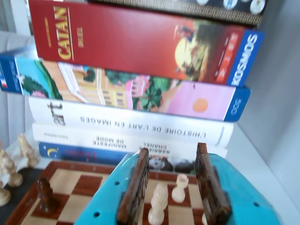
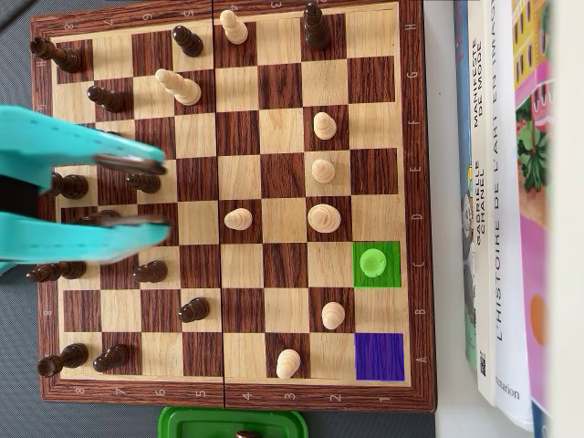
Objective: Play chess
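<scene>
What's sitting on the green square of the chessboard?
One piece stands on the green square, tinted green like it, seen from above. It is a white rook; the patch under it is hidden.

Chessboard [image 2: 401, 137]: wooden, dark and light squares, framed by a dark border with letters along the right edge in the overhead view. One square on the right-hand file is tinted green [image 2: 376, 264]; another two squares below it is tinted purple [image 2: 379, 356].

White pieces: spread over the middle and right of the board, among them a rook on the green square, a large rounded piece [image 2: 324, 217] and a pawn [image 2: 238, 218] on the same row.

Dark pieces: gathered along the left side, among them a pawn [image 2: 193, 309] and a piece [image 2: 315, 27] near the top edge. All are seen standing upright.
</scene>
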You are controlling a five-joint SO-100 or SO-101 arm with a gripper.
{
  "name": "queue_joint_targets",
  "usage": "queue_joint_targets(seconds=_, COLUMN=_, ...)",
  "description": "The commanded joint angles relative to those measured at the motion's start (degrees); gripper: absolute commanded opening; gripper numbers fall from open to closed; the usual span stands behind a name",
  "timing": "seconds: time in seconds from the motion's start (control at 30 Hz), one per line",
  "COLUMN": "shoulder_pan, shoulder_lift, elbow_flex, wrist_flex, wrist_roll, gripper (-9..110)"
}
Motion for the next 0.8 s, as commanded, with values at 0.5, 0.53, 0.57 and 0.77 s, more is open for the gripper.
queue_joint_targets(seconds=0.5, shoulder_pan=0.4, shoulder_lift=0.7, elbow_flex=1.1, wrist_flex=-43.7, wrist_roll=0.4, gripper=15)
queue_joint_targets(seconds=0.53, shoulder_pan=0.4, shoulder_lift=0.7, elbow_flex=1.1, wrist_flex=-46.0, wrist_roll=0.4, gripper=15)
queue_joint_targets(seconds=0.57, shoulder_pan=0.4, shoulder_lift=0.7, elbow_flex=1.1, wrist_flex=-48.3, wrist_roll=0.4, gripper=15)
queue_joint_targets(seconds=0.77, shoulder_pan=0.6, shoulder_lift=0.7, elbow_flex=1.1, wrist_flex=-60.5, wrist_roll=0.3, gripper=15)
